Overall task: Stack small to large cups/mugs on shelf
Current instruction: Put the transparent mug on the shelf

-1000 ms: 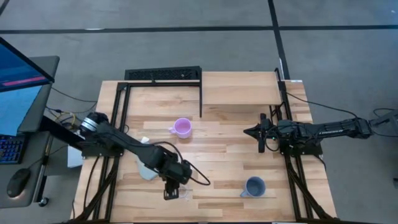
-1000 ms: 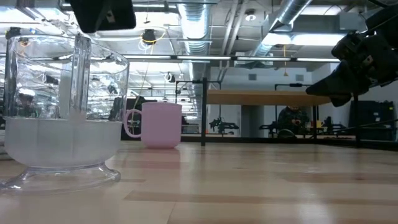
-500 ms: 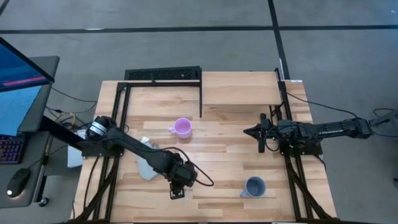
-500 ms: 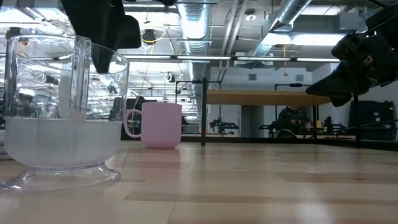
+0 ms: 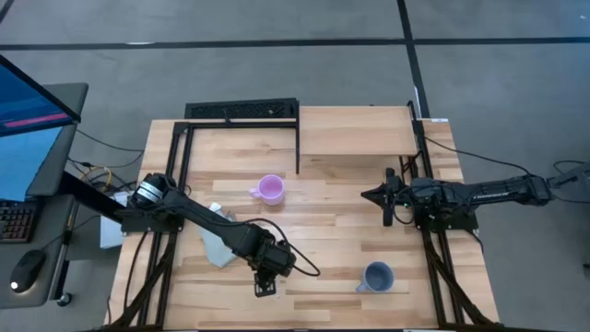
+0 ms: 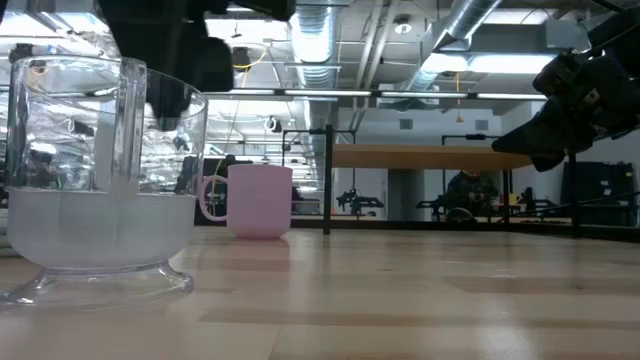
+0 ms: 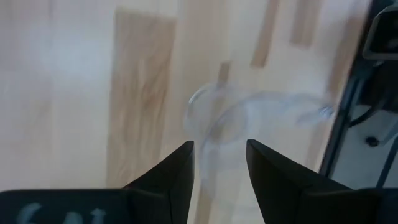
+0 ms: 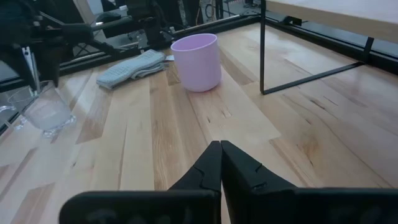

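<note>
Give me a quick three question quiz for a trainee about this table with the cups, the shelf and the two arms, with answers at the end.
1. True or false: the shelf already carries a mug.
2. Which gripper hangs over the clear glass cup? A) the left gripper B) the right gripper
3. Fill in: the pink mug stands on the ____, near the shelf's black leg.

Key
1. False: the shelf top is bare. The pink mug, the blue-grey mug and the glass cup all stand on the table.
2. A: its fingers are apart above the glass cup at the table's front edge. The right gripper waits shut by the right side.
3. table
</note>
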Controlling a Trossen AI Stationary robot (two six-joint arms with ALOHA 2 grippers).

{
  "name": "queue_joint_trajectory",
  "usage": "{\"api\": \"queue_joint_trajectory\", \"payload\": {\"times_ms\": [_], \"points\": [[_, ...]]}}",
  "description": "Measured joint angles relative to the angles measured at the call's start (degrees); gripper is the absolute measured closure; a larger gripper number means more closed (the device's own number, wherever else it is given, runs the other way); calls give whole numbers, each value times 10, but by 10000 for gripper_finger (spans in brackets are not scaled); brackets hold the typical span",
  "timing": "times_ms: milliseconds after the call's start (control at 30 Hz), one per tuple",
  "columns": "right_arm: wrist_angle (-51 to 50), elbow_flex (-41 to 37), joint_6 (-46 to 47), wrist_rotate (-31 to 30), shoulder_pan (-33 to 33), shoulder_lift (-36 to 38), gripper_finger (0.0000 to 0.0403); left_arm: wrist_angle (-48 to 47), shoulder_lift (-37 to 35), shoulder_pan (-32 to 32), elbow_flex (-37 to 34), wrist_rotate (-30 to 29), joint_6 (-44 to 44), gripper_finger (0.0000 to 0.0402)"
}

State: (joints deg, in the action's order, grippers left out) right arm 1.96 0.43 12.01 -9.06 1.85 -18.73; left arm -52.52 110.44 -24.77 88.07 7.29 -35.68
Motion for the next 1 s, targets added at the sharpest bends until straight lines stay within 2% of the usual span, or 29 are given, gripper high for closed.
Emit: {"api": "queue_joint_trajectory", "payload": {"times_ms": [367, 467, 700, 1000], "points": [[0, 0, 0, 0, 0, -1, 374, -7, 28, 2, -1, 5, 7, 272], [0, 0, 0, 0, 0, 0, 375, -7, 29, 3, -1, 4, 12, 299], [1, 0, 0, 0, 0, -1, 374, -7, 29, 5, -1, 0, 20, 393], [1, 0, 0, 0, 0, -1, 374, -6, 29, 14, -1, 0, 16, 400]]}}
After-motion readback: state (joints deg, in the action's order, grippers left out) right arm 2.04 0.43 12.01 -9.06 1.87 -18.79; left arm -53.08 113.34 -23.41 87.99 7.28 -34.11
